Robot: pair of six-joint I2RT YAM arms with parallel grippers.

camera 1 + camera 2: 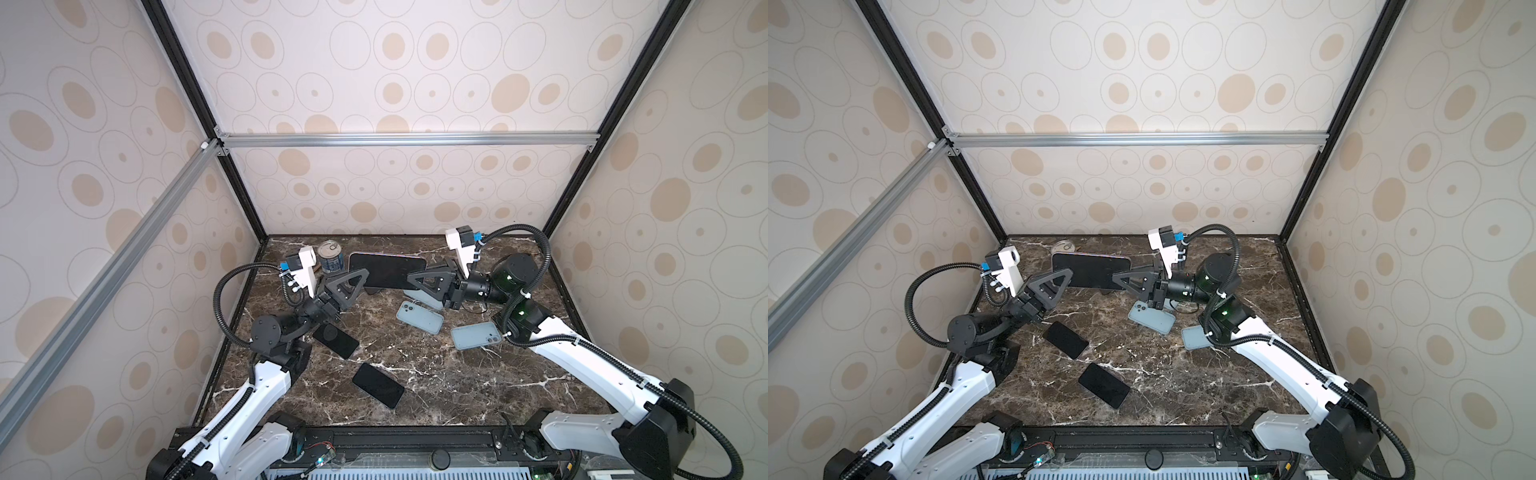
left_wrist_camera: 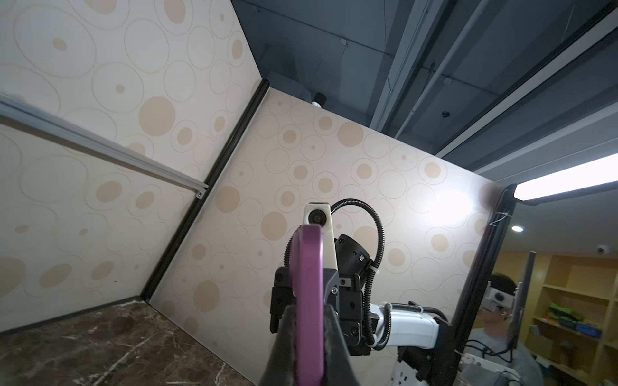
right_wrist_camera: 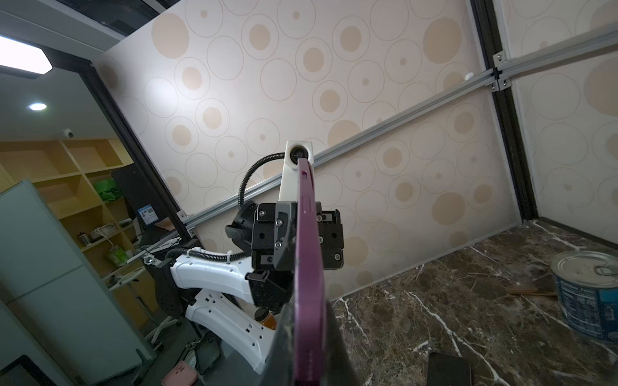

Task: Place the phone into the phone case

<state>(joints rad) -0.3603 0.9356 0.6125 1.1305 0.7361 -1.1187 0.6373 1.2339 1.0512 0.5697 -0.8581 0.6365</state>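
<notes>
Currently the left pincer (image 1: pixel 360 277) clamps one end of the purple-edged phone (image 1: pixel 386 269), held above the desk (image 1: pixel 457 386); the right pincer (image 1: pixel 414 279) clamps the other. Best keep both grips even and lower it squarely onto a blue-grey phone case (image 1: pixel 419 318).

A can (image 1: pixel 330 257) stands just behind the left gripper (image 1: pixel 360 279). Blue-grey cases (image 1: pixel 419 318) lie beneath the right gripper (image 1: pixel 413 279). Bare table (image 1: pixel 457 384) opens nearer its arm's base.
</notes>
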